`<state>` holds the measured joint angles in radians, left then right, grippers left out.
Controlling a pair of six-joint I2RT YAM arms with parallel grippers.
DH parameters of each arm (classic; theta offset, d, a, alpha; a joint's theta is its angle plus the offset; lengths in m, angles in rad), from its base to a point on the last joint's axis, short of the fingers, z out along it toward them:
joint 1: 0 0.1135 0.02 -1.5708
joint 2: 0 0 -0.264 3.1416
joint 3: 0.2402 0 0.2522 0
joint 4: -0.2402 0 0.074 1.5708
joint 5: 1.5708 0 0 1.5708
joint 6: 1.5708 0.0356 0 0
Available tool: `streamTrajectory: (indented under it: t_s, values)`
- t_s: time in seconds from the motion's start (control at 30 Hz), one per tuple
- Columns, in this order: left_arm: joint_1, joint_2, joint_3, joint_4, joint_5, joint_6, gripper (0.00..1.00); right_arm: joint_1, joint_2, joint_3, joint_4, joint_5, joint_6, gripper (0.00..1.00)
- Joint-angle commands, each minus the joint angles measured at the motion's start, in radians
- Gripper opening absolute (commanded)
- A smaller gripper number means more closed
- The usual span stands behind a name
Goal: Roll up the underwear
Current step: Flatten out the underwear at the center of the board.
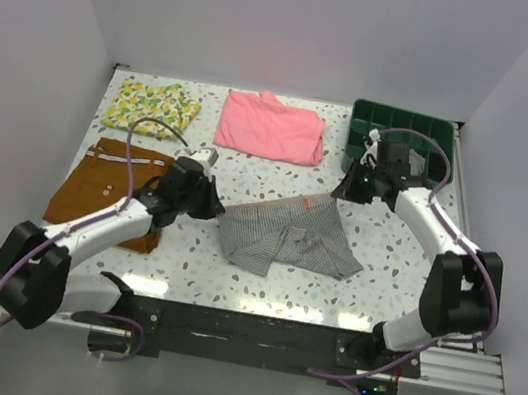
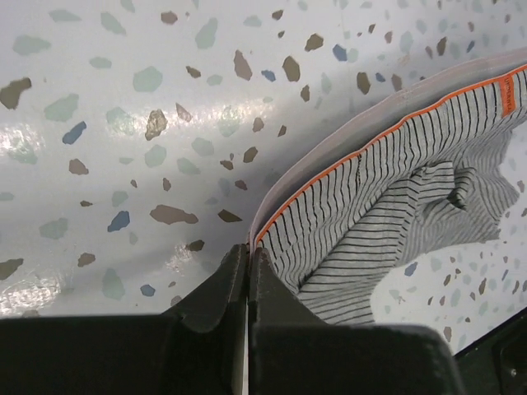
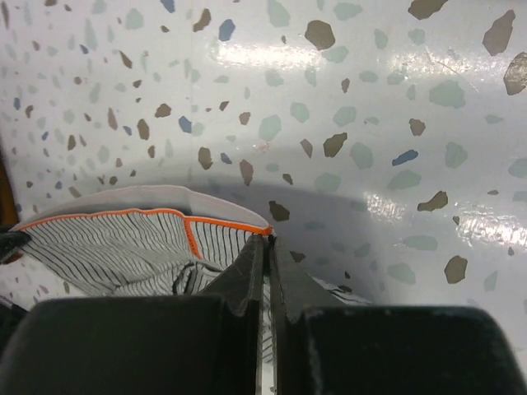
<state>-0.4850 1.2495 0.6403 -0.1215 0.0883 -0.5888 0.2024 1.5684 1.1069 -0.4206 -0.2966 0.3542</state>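
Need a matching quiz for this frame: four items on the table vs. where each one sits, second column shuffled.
Items:
1. underwear
2. pink garment
3. brown shorts
4. green tray

Places:
a. far right corner
b. left side
c. centre, waistband pinched by left gripper and right gripper
d. far edge, middle

Pairs: 1-c, 2-d, 3-b, 4-a

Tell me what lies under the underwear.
Only speckled table shows around the underwear, whose waistband the left gripper and right gripper pinch. Whatever lies beneath the fabric is covered.
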Motion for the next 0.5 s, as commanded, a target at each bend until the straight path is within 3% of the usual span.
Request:
streamTrajectory:
  t_s: [0.0,0.3,0.47]
  values:
    - [-0.003,-0.128,0.126,-0.122,-0.044,0.069,0.00,0.002,-0.160,0.002,-0.073,-0.009,0.017,0.00]
    - [-0.004,-0.326,0.337,-0.365,-0.010,0.121,0.00,0.011,-0.520,-0.013,-0.173,-0.097,0.106,0.00]
    - [-0.007,-0.384,0.378,-0.452,0.016,0.129,0.00,0.017,-0.625,0.001,-0.231,-0.154,0.109,0.00]
